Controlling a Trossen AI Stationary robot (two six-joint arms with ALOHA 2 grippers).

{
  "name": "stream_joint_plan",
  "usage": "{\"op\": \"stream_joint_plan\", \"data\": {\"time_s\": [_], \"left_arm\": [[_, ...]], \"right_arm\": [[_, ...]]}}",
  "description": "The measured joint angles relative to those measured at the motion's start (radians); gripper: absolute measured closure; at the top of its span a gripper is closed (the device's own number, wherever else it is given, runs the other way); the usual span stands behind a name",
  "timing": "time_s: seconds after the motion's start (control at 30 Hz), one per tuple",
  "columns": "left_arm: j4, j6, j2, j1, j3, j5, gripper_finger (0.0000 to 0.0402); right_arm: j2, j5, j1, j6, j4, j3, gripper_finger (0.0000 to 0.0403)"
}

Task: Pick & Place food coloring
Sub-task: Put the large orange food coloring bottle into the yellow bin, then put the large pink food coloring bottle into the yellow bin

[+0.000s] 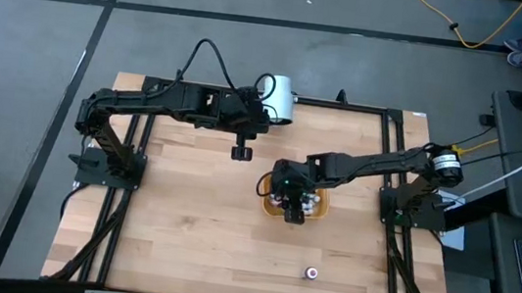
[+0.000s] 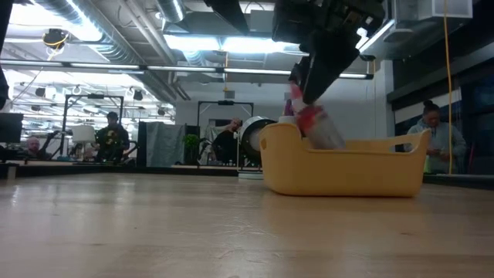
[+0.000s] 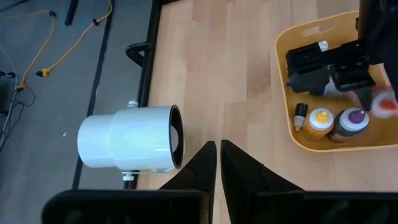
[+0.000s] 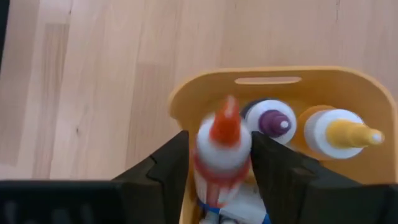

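Fingers of my left gripper (image 3: 217, 163) are pressed together, empty, beside the white cylinder (image 3: 132, 145) at the table's far edge. Farther right, my right gripper (image 4: 219, 163) hangs over the yellow tray (image 4: 186, 93), a red-tipped food coloring bottle (image 4: 222, 140) between its parted fingers; the blur hides any contact. Purple-capped (image 4: 273, 121) and yellow-capped (image 4: 339, 132) bottles stand in the tray, and one small bottle (image 1: 312, 272) sits alone near the table's front edge.
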Motion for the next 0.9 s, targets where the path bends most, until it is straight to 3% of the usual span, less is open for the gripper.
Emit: {"op": "stream_joint_plan", "data": {"time_s": [0.9], "left_arm": [[0.002, -0.008, 0.0, -0.013, 0.0, 0.002, 0.0382]], "right_arm": [[-0.002, 0.033, 0.0, -0.002, 0.003, 0.002, 0.0228]]}}
